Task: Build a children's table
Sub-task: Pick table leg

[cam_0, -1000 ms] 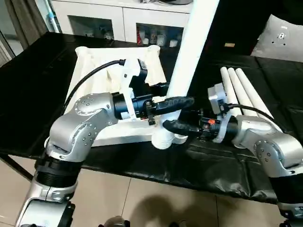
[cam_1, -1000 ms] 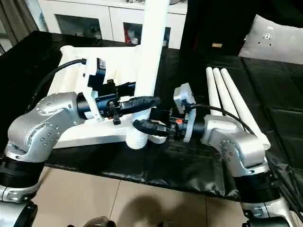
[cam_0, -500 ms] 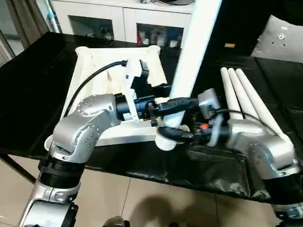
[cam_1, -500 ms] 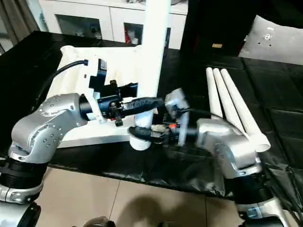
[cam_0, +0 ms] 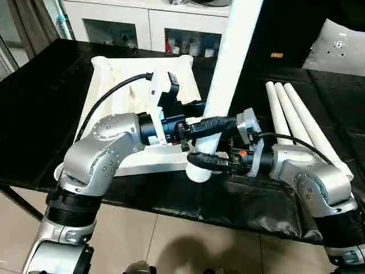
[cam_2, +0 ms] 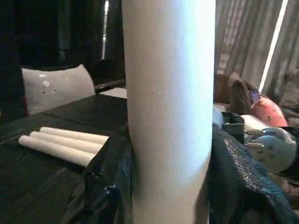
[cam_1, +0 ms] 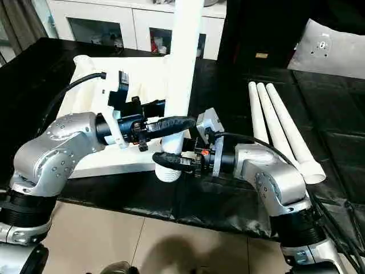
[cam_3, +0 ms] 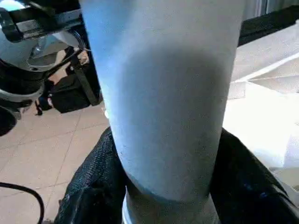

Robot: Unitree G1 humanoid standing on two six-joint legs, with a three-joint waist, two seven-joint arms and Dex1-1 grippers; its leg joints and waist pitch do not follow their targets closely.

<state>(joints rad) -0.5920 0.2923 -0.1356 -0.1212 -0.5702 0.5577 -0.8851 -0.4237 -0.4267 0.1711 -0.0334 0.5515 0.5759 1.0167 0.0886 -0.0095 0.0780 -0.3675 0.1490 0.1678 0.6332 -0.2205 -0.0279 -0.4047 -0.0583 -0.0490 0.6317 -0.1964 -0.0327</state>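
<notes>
Only the right (cam_0: 206, 161) gripper is clamped on the upright leg (cam_0: 228, 63), so uneven twisting could cross-thread it in the tabletop (cam_0: 120, 85) socket.

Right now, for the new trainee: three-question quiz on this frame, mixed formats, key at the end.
1. True or false: the upright leg stands at the tabletop's near corner.
2. How many spare legs lie on the black work table?
3. Which tool grips the upright leg? A) left tool B) right tool C) neither

Key: 1 false. 2 three. 3 B: only the right tool holds the leg, just above the threaded collar.
</notes>
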